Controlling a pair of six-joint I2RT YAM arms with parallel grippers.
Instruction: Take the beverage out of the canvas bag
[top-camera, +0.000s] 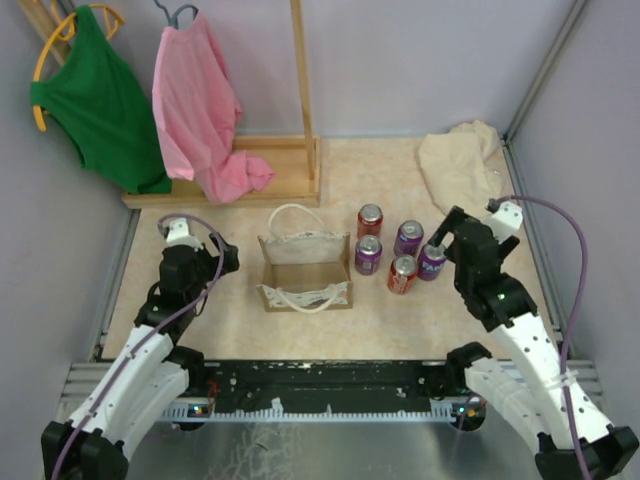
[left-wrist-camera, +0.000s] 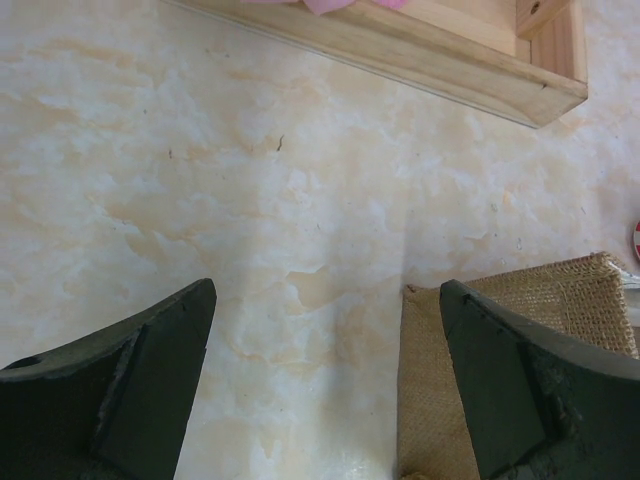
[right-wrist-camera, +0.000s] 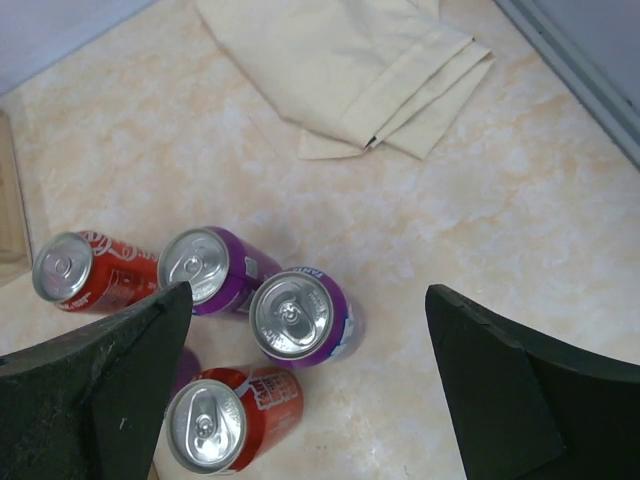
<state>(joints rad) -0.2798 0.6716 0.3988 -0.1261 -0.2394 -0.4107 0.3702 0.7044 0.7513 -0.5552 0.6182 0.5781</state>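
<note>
The canvas bag (top-camera: 304, 262) sits on the surface (top-camera: 330, 330) just ahead of the two arms, left of centre, with its mouth open upward. One white rope handle (top-camera: 295, 210) arches over its far side and the other (top-camera: 305, 297) is flopped over its near side. Five cans (top-camera: 402, 274) stand upright in a tight cluster just to the right of the bag, all outside it: two red and three purple. The right tool (top-camera: 440, 245) is over the right edge of that cluster, its jaws spread wide and holding nothing. In the right wrist view its two dark fingers (right-wrist-camera: 110, 390) flank a purple can (right-wrist-camera: 300, 315) with clear surface showing only on the right side of the can. Whether the tips reach down past the can's rim or hang above it cannot be told. The left tool (top-camera: 222, 255) is beside the left end of the bag, also spread wide and empty. In the left wrist view one finger (left-wrist-camera: 510, 390) overlaps a corner of the bag's weave (left-wrist-camera: 560, 310), though contact cannot be judged. A crumpled beige cloth (top-camera: 460, 160) lies at the far right corner, well apart from the cans. A wooden rack (top-camera: 240, 175) stands at the far left, with a green shirt (top-camera: 95, 95) and a pink shirt (top-camera: 200, 110) hanging over it.
</note>
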